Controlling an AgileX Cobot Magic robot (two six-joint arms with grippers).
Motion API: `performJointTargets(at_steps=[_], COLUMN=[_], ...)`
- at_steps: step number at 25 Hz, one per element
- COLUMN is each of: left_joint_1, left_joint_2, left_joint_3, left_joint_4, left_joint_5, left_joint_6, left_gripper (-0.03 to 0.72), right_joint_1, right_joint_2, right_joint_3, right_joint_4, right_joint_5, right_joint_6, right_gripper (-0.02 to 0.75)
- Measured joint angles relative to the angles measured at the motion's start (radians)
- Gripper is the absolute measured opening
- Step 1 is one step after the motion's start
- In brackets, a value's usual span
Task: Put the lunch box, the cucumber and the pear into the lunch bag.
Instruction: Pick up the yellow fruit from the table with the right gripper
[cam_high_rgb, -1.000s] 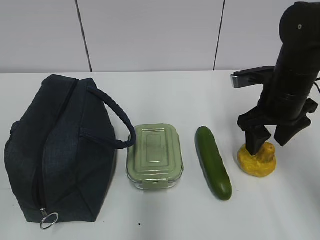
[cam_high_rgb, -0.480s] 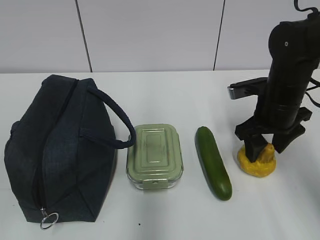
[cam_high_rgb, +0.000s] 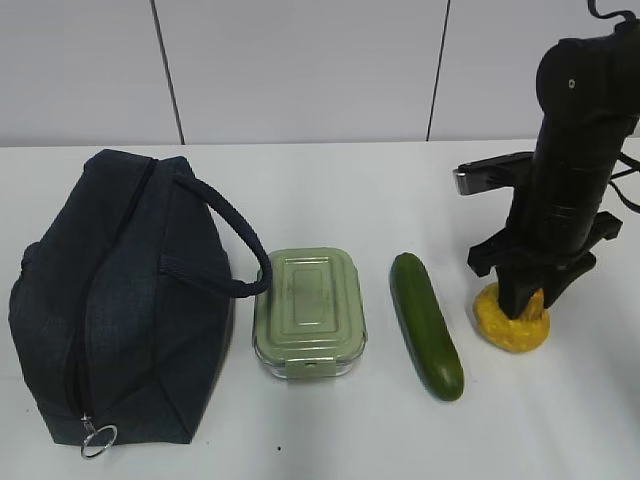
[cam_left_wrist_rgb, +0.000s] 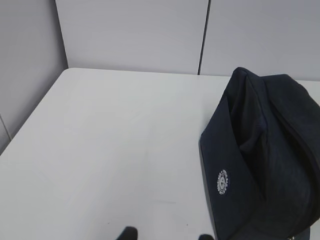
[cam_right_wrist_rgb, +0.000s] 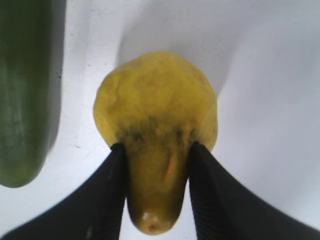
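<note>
Pinching the lumpy yellow pear (cam_right_wrist_rgb: 157, 150), right gripper (cam_right_wrist_rgb: 156, 195).

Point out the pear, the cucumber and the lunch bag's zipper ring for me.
pear (cam_right_wrist_rgb: 155, 115): right wrist view, on its broad yellow body.
cucumber (cam_high_rgb: 426, 322): exterior view, mid-length on its dark green skin.
zipper ring (cam_high_rgb: 98, 441): exterior view, on the silver loop at the bag's near end.

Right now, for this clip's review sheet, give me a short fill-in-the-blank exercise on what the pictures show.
1. The right gripper has its fingers on either side of the ____.
2. The cucumber lies between the pear and the ____.
3. The lunch bag has a silver ____ pull at its near end.

Missing words: pear; lunch box; ring
</note>
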Motion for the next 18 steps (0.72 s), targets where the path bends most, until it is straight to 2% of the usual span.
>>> performJointTargets(at_steps=[3,18], left_joint_1=[0.000,0.000], left_joint_2=[0.000,0.000], left_joint_3=[0.000,0.000], left_joint_4=[0.000,0.000], left_joint_5=[0.000,0.000], left_joint_6=[0.000,0.000], left_gripper=[0.237,0.237], right_joint_1=[0.000,0.000], right_joint_2=[0.000,0.000], right_joint_3=[0.000,0.000], right_joint_4=[0.000,0.000], right_joint_5=[0.000,0.012], right_joint_6=[0.000,0.000], right_gripper=[0.281,0.272])
